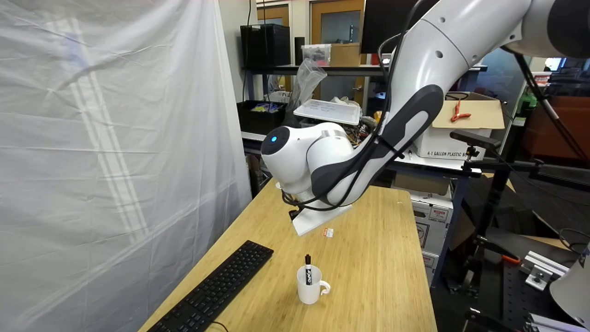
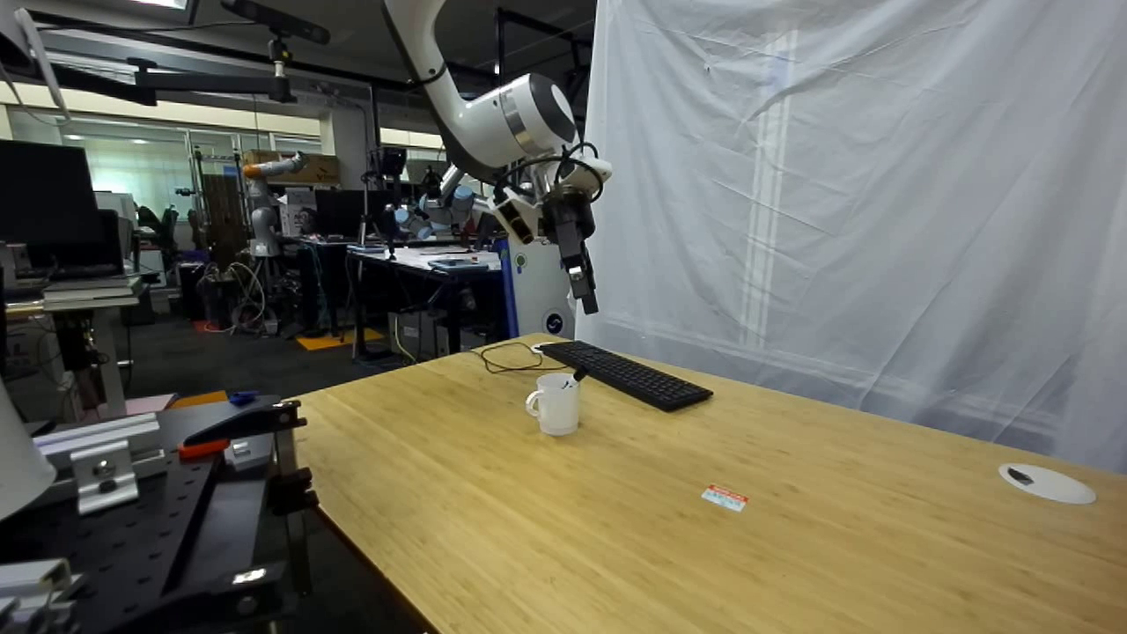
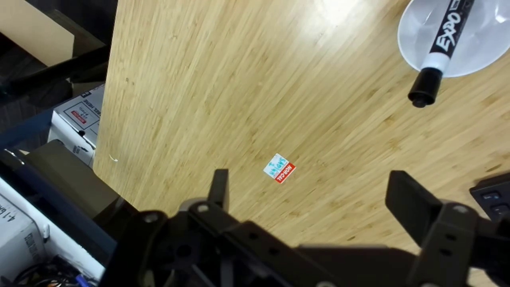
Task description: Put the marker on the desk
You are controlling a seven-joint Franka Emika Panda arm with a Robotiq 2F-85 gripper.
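The gripper (image 3: 308, 190) hangs above the desk (image 3: 207, 99) with its jaws spread wide and holding nothing. Further out, the marker (image 3: 445, 46) leans inside the white mug (image 1: 309, 292), its dark end poking past the rim. None of the task looks done: grasping the marker, lifting it clear and laying it on the desk all remain.

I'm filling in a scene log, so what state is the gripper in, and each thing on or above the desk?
Gripper: jaws open, nothing held between them.
Desk: carrying the things below.
Mug: upright, in use as a holder.
Marker: capped, tilted inside the mug, its capped end sticking out; not yet laid down.
Keyboard: flat, keys up.
Label: flat, printed side up.
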